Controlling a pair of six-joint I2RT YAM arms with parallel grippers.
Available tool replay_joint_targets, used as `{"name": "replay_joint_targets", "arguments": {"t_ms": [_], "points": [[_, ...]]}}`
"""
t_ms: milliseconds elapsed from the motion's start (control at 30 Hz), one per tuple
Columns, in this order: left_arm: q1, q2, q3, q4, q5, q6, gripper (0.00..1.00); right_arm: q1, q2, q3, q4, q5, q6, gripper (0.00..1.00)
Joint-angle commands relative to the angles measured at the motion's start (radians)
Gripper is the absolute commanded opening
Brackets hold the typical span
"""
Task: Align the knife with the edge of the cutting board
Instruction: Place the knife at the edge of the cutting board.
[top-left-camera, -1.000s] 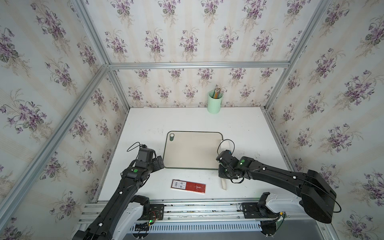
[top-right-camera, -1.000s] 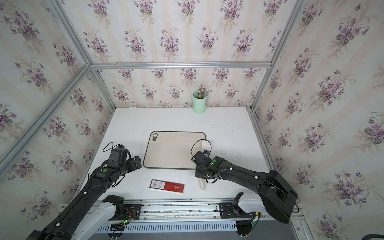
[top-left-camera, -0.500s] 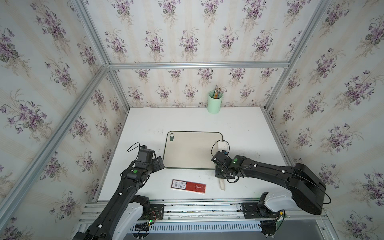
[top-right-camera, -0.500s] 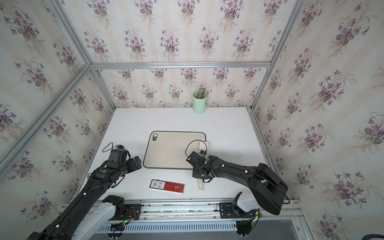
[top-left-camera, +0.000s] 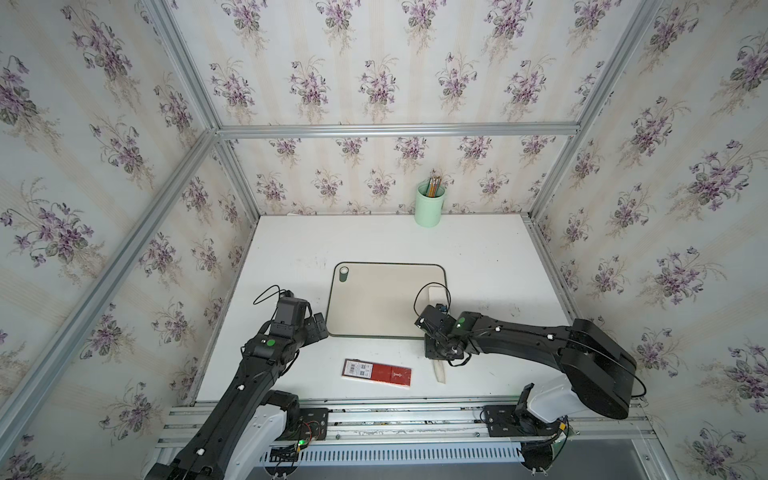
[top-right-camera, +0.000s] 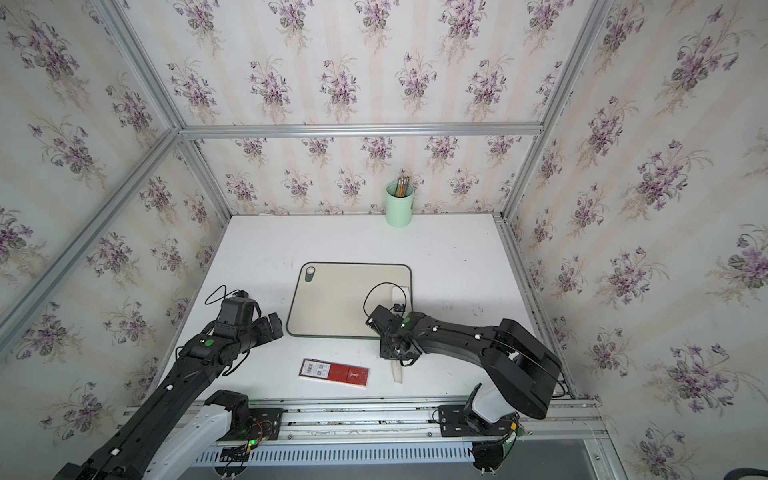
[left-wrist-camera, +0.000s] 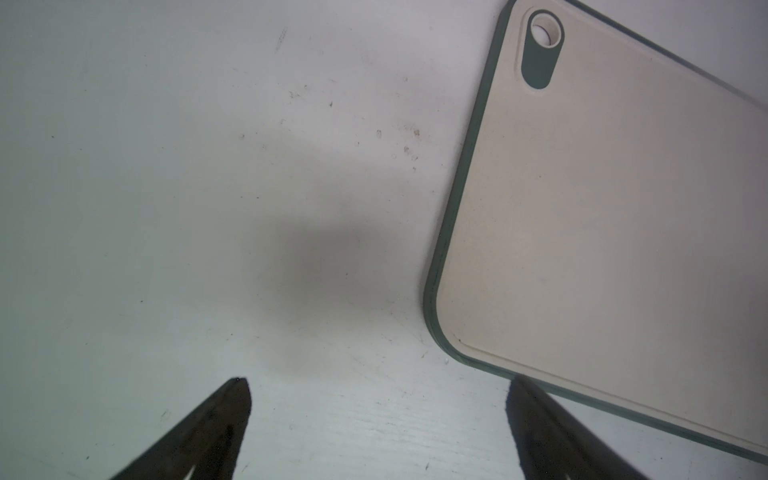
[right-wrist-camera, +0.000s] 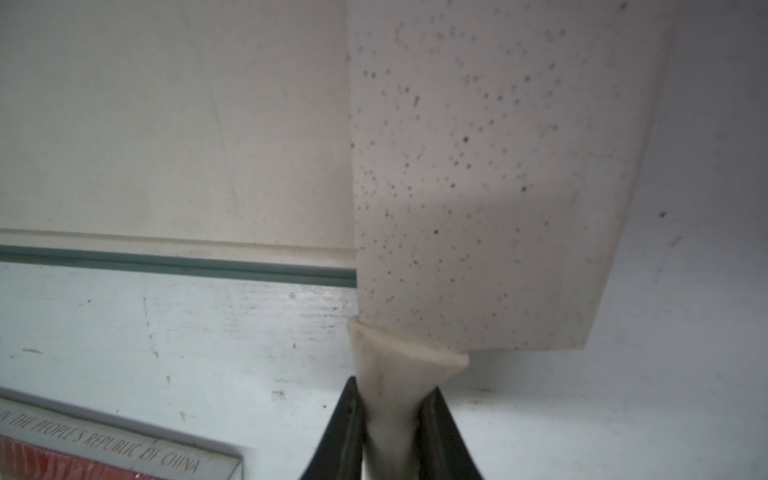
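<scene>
The beige cutting board (top-left-camera: 374, 301) with a dark green rim lies mid-table in both top views. The white knife (right-wrist-camera: 478, 166) runs front to back along the board's right side; its speckled blade overlaps the board's near right corner and hides the rim there. Only the blade tip (top-left-camera: 436, 293) and the handle end (top-left-camera: 439, 372) show past my right arm. My right gripper (right-wrist-camera: 392, 399) is shut on the cream handle just behind the blade. My left gripper (left-wrist-camera: 378, 386) stands open and holds nothing, just off the board's near left corner (left-wrist-camera: 436, 316).
A flat red box (top-left-camera: 376, 372) lies near the front edge, left of the knife handle. A green cup (top-left-camera: 430, 205) with pencils stands at the back wall. Patterned walls close in the white table on three sides.
My right gripper has carried the knife to the left, so the blade now overlaps the board's right side. The left arm has barely moved.
</scene>
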Motion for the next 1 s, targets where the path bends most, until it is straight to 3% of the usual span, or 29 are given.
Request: {"name": "replay_joint_targets", "arguments": {"t_ms": [0,967], "points": [[0.001,0.006,0.002,0.0,-0.008,-0.001,0.99,0.0,0.018,0.02,0.006,0.02,-0.009,0.02],[0.001,0.004,0.004,-0.001,-0.003,-0.001,0.99,0.001,0.058,0.013,0.028,0.025,0.043,0.05]]}}
